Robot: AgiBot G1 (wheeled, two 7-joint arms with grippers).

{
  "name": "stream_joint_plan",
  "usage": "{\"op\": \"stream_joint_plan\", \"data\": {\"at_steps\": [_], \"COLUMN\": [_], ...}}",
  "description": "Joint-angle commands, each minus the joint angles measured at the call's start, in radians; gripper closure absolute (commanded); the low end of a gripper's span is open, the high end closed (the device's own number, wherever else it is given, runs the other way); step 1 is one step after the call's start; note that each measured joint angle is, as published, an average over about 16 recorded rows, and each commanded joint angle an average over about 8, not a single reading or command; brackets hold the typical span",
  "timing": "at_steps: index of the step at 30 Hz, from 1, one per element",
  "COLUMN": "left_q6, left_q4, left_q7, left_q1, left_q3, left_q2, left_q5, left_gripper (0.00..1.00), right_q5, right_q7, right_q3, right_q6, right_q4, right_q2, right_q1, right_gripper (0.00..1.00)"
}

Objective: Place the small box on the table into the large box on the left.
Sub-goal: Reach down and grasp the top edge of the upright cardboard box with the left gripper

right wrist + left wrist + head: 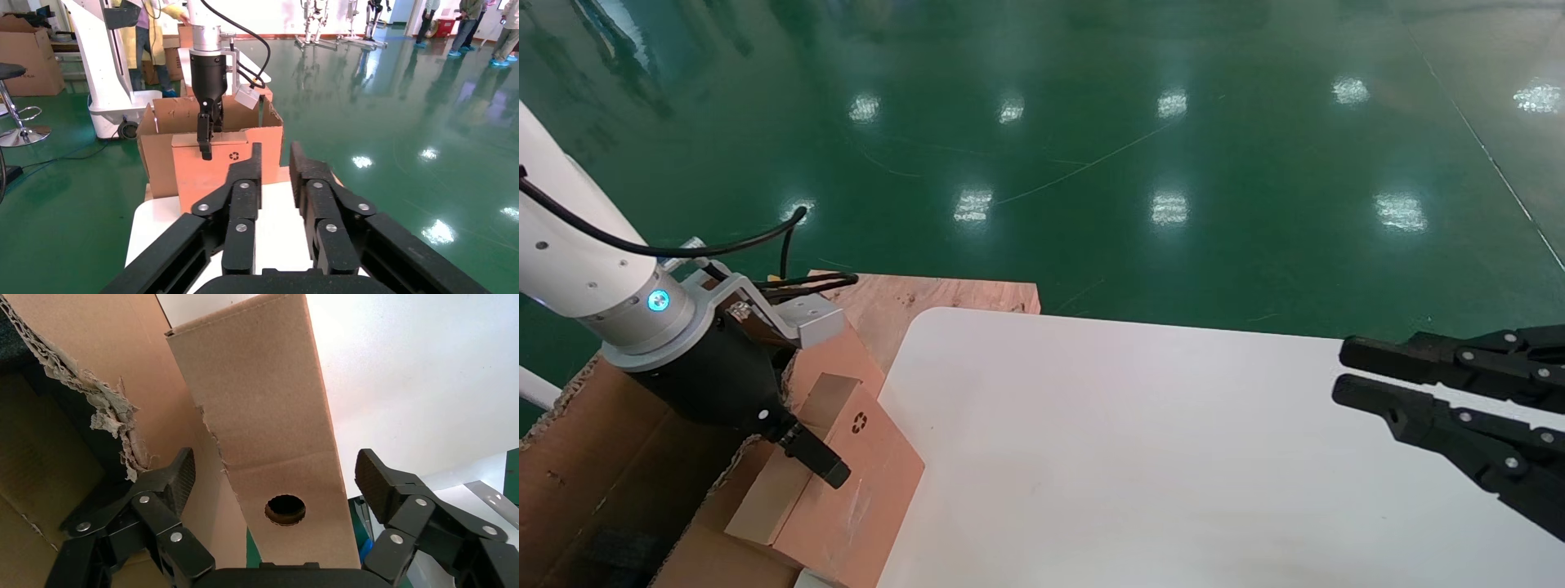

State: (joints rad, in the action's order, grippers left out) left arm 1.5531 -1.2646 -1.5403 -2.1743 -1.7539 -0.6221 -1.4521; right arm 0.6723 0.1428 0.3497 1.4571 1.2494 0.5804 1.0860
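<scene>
The small box [862, 482] leans tilted at the left edge of the white table [1173, 457], against the wall of the large box [592, 441]. Its recycling symbol faces my right gripper. My left gripper [797, 445] is over the small box's upper edge, open. In the left wrist view the fingers [177, 478] stand wide on either side of the box's pale side with the round hole [275, 416], not touching it. The carton's ragged torn edge [110, 410] is beside it. My right gripper [1343, 371] hovers nearly closed and empty over the table's right side. It looks across at the small box [208, 174].
A raw wooden board [928, 294] lies behind the carton and the table's rounded corner. Glossy green floor surrounds the table. The right wrist view shows a white robot stand [110, 73], more cartons [24, 55] and people far behind.
</scene>
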Motion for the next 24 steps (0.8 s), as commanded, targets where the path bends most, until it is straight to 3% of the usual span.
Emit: {"op": "stream_joint_plan", "data": {"at_steps": [1, 24], "left_q6": [0.0, -0.012], "left_q4": [0.0, 0.001], "left_q7": [0.0, 0.005], "left_q1": [0.0, -0.012], "left_q3": [0.001, 0.003], "left_q2": [0.0, -0.004], "left_q5": [0.0, -0.002], "left_gripper": [1.0, 1.0], "right_q5": [0.0, 0.0], "right_q7": [0.0, 0.0], "right_q3": [0.0, 0.0], "right_q6": [0.0, 0.0], "right_q4": [0.0, 0.0], "right_q2": [0.0, 0.0], "right_q1": [0.0, 0.0], "right_gripper": [0.0, 0.0]}}
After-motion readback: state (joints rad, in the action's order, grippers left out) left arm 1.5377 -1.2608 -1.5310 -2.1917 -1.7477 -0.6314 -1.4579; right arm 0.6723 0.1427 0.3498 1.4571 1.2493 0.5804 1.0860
